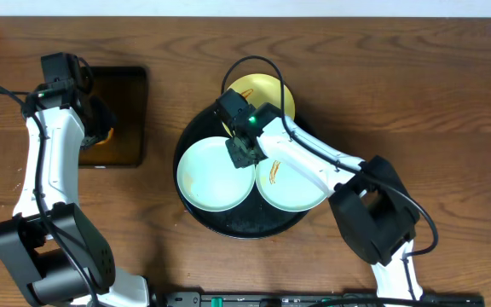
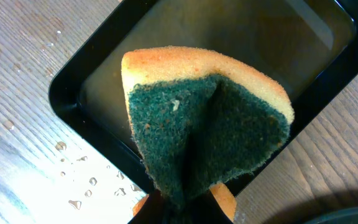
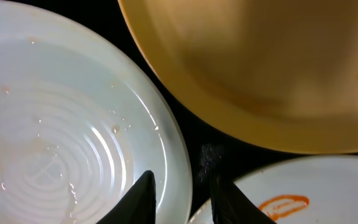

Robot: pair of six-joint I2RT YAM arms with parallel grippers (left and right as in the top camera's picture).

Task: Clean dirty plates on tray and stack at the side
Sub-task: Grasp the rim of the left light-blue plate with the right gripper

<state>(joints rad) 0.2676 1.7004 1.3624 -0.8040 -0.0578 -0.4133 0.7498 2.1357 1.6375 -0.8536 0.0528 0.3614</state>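
Observation:
On the round black tray (image 1: 228, 220) lie three plates. The pale yellow plate (image 1: 267, 92) is at the back, and a pale blue-white plate (image 1: 211, 175) at the left looks wet with faint smears. Another pale plate (image 1: 292, 183) at the right carries an orange sauce smear (image 3: 284, 205). My right gripper (image 1: 244, 153) (image 3: 182, 175) is open, one finger over the left plate (image 3: 61, 124), the other outside its right rim. My left gripper (image 2: 185, 208) is shut on a folded yellow-and-green sponge (image 2: 210, 124) above the small rectangular tray (image 2: 278, 50).
The small rectangular black tray (image 1: 126, 94) sits on the wooden table at the far left, with water drops (image 2: 73, 186) on the table beside it. The yellow plate (image 3: 260, 68) overlaps the round tray's back rim. A cable loops above the right arm.

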